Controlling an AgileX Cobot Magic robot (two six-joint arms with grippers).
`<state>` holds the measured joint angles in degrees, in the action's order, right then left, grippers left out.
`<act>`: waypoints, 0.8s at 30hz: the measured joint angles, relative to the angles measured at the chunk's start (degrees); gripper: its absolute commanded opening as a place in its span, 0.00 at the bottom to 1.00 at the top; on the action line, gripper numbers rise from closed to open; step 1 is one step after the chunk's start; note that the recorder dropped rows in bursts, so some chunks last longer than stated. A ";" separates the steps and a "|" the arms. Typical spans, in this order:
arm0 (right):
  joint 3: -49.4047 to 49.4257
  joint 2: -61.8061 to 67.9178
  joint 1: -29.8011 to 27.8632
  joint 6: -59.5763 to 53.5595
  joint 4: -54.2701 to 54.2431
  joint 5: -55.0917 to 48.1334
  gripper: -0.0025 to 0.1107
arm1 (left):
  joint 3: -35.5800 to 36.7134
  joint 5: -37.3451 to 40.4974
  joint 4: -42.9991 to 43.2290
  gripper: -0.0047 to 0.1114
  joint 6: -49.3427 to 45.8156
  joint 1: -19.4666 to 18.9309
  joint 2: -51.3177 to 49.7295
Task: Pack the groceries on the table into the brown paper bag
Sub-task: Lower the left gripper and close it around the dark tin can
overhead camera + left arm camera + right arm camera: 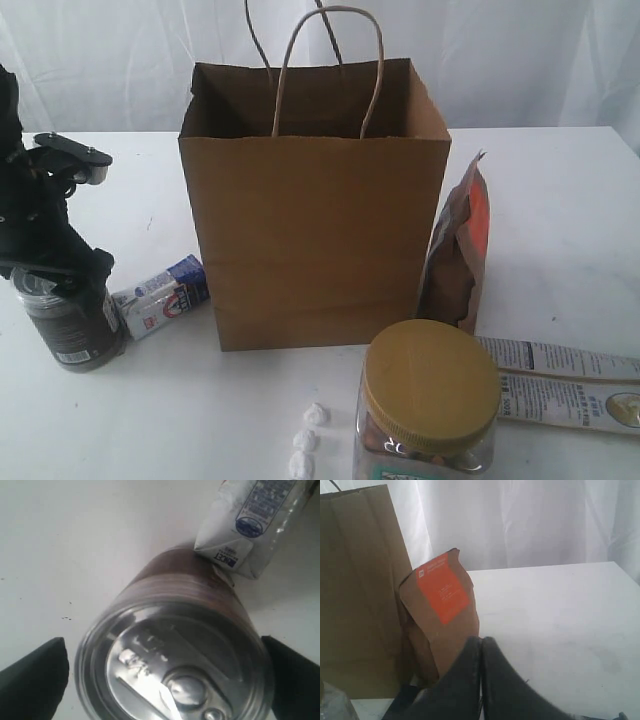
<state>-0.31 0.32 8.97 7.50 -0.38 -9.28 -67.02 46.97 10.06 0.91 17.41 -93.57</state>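
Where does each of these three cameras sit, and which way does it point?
Exterior view: low, facing the brown paper bag; the left arm shows at left.
Left wrist view: on the left arm, looking down at the can, straddled by the open left gripper.
Right wrist view: on the right arm, looking past the shut right gripper at the pouch.
Shared: exterior and left wrist both show can and carton.

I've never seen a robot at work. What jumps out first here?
The tall brown paper bag stands open in the middle, dwarfing everything else. Nearest the camera sits a gold-lidded jar, and at the left the left gripper, jaws open, straddles a silver-lidded can.
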 measured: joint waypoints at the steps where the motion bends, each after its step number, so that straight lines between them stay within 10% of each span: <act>1: 0.00 0.00 0.00 0.00 0.00 0.00 0.02 | 0.00 0.00 -0.11 0.95 0.00 0.00 0.00; 24: 0.00 0.00 0.00 0.00 0.00 0.00 0.02 | 0.00 -2.66 -1.57 0.95 0.11 0.00 0.00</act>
<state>-0.31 0.32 8.97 7.50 -0.38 -9.28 -67.02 44.31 8.49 1.02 17.41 -93.57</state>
